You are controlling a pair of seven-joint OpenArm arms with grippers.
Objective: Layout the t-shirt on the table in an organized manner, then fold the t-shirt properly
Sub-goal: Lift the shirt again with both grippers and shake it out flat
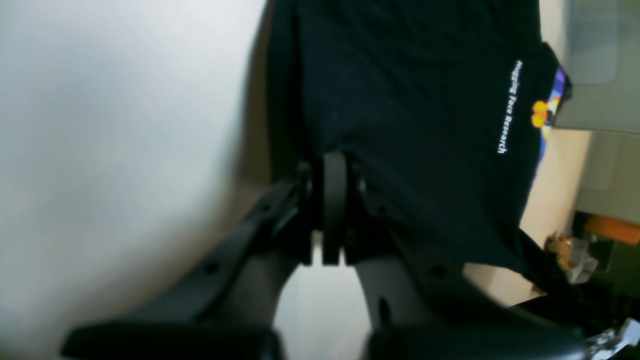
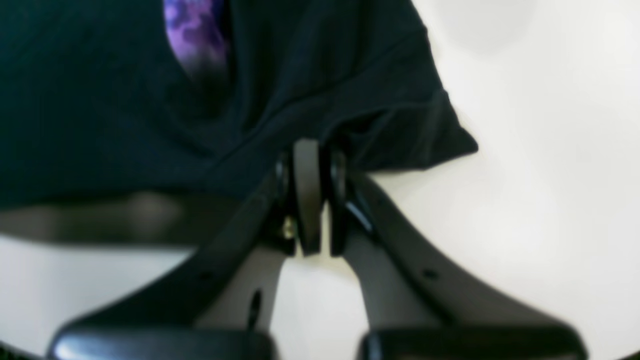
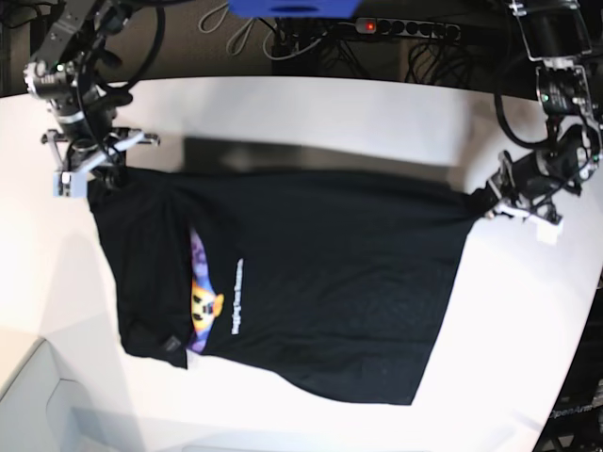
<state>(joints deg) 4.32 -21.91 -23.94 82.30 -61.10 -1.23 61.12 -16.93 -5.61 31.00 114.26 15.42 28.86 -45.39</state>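
white table (image 3: 311, 104) beneath a black, purple-printed t-shirt (image 3: 325, 292), edges pinched in both grippers (image 3: 117, 179) (image 3: 482, 201)

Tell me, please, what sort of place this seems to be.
Probably a robotics lab or workshop: two robot arms, the left and the right, grip a black t-shirt over a white table.

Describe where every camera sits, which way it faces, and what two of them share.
Left wrist: on the left arm, looking past the left gripper at the black t-shirt and its white lettering.
Right wrist: on the right arm, looking past the right gripper at the shirt's other end and purple print.
Base: facing the arms from across the table, looking down; both arms show.
Shared: left wrist and base both show the lettering.
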